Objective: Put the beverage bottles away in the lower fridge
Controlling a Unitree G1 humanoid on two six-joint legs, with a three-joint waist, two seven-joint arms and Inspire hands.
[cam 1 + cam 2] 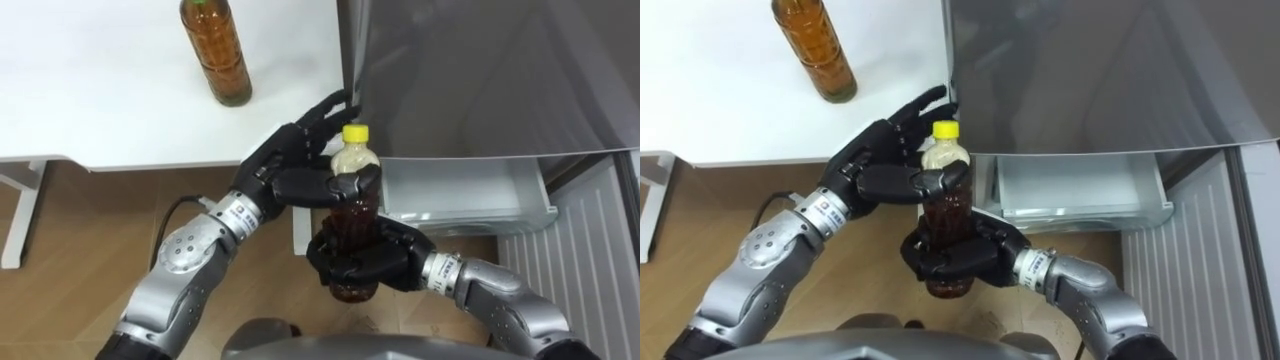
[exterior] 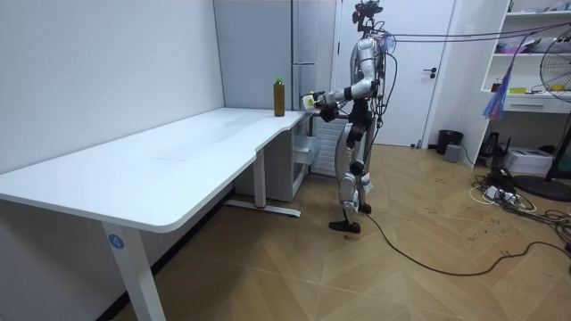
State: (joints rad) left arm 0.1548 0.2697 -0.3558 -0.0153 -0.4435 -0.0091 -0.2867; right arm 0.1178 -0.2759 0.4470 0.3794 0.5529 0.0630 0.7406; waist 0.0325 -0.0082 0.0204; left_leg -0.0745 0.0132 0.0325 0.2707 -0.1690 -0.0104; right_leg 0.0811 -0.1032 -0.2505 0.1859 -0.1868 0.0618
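Held bottle: the held bottle (image 1: 352,215), dark drink under a yellow cap (image 1: 355,133), is in front of the robot's chest, off the table and between both hands.
Long axis: close to upright, cap on top.
Right hand: the right hand (image 1: 365,262) has its fingers curled round the lower body of the bottle and takes it from below.
Left hand: the left hand (image 1: 290,165) has its thumb laid across the bottle's shoulder and its fingers reaching behind the neck, so it pinches the top part.
Way to the goal: the open drawer (image 1: 470,205) in the lower part of the fridge (image 1: 480,70) lies to the robot's right of the bottle and lower down, well apart from it.
Nearer hand: the right, by my reading. The left would likely have to let go before the bottle can swing over and down.
Stance: in the room view, the robot stands at the far end of the table (image 1: 100,100), facing the fridge.
Count, bottles: two. One is held, and a second bottle (image 1: 216,55) stands upright on the table near its corner.
Count, hands on the held bottle: two.
Count, open drawers: one, with nothing visible inside.
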